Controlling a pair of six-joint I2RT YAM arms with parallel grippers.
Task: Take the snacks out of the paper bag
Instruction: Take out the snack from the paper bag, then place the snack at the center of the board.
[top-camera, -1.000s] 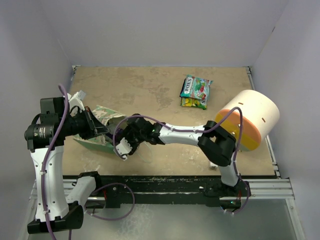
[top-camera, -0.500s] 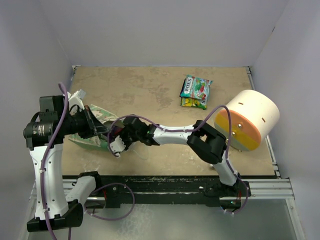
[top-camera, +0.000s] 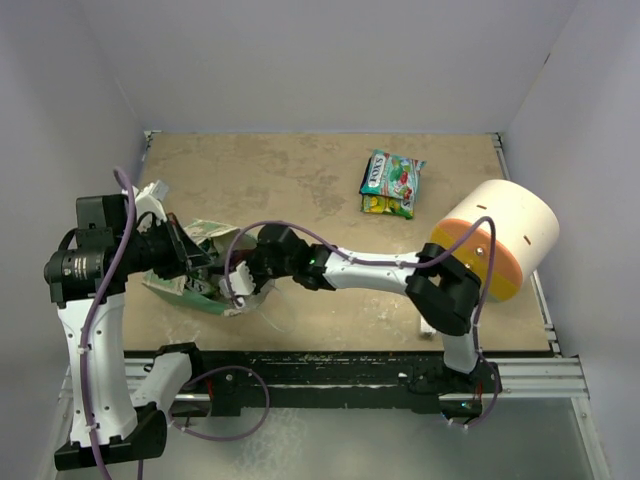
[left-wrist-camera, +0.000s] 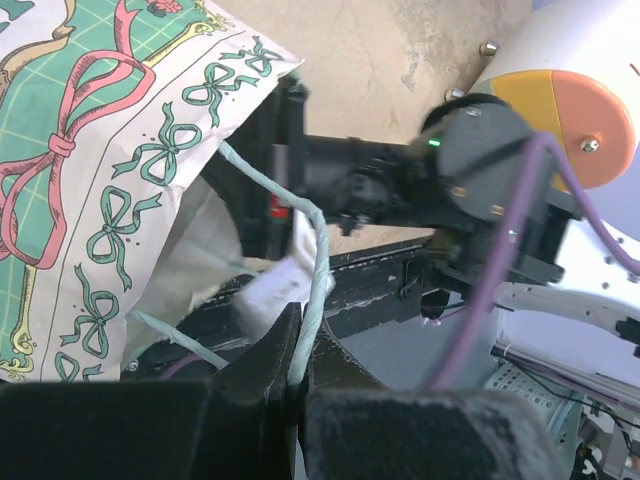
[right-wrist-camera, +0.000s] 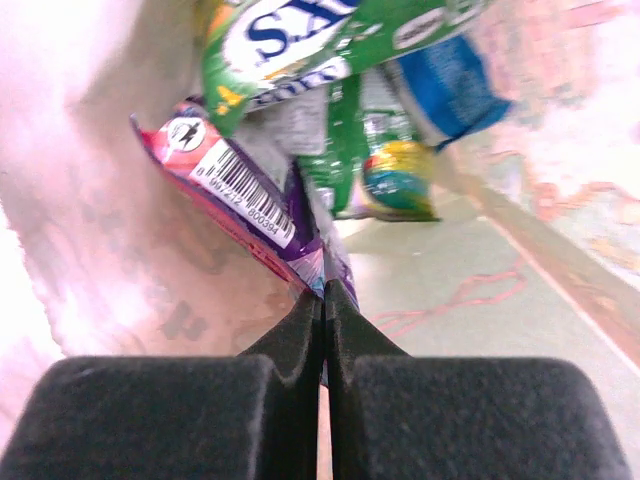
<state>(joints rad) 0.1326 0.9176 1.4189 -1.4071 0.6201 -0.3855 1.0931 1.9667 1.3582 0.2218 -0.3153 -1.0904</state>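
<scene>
Left gripper (left-wrist-camera: 292, 372) pinches the string handle (left-wrist-camera: 318, 250), keeping the paper bag (left-wrist-camera: 110, 190) lifted and its mouth open. Right gripper (right-wrist-camera: 325, 300) is inside, fingers clamped on the pink packet (right-wrist-camera: 235, 195) edge for pulling. Green packets (right-wrist-camera: 300, 40) sit inside; other packets (top-camera: 392, 183) lie on the table (top-camera: 300, 170).
</scene>
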